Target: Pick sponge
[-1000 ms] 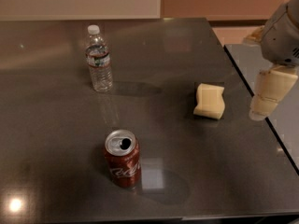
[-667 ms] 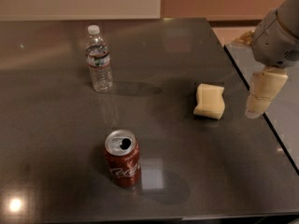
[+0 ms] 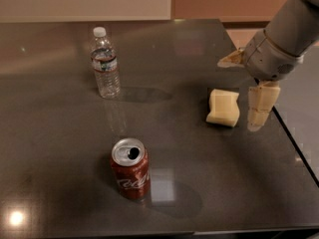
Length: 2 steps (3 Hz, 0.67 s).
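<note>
The sponge (image 3: 223, 107) is a pale cream-yellow foam block with wavy sides, lying on the dark table (image 3: 60, 183) at the right. My gripper (image 3: 241, 89) hangs from the grey arm that enters from the upper right, just right of the sponge and slightly above it. It is open and empty. One cream segmented finger (image 3: 261, 106) points down right beside the sponge's right side. The other finger (image 3: 231, 59) sticks out to the left, behind the sponge. Neither finger visibly touches the sponge.
A clear plastic water bottle (image 3: 105, 63) stands upright at the back left. An opened red cola can (image 3: 130, 167) stands near the front centre. The table's right edge (image 3: 294, 143) runs just right of the gripper.
The arm and gripper have moved left, from over the table's right edge to right beside the sponge. The sponge, bottle and can have not moved.
</note>
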Available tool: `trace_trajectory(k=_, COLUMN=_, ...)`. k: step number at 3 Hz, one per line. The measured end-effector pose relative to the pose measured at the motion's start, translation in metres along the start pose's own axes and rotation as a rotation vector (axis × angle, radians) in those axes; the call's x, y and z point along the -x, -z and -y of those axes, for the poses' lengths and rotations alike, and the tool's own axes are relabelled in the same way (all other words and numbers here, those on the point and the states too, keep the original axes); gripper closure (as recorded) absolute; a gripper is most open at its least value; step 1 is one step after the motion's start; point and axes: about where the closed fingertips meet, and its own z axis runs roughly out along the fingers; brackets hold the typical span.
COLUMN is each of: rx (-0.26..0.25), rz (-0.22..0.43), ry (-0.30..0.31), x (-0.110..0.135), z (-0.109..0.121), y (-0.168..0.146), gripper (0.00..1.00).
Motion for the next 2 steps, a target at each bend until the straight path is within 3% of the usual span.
trace_trajectory(k=1, rx=0.075, rz=0.029, ry=0.025, x=0.001, z=0.001, y=-0.027, gripper=0.00)
trace_trajectory(k=2, rx=0.106, rz=0.039, ry=0.020, x=0.000, z=0.004, y=-0.050, gripper=0.00)
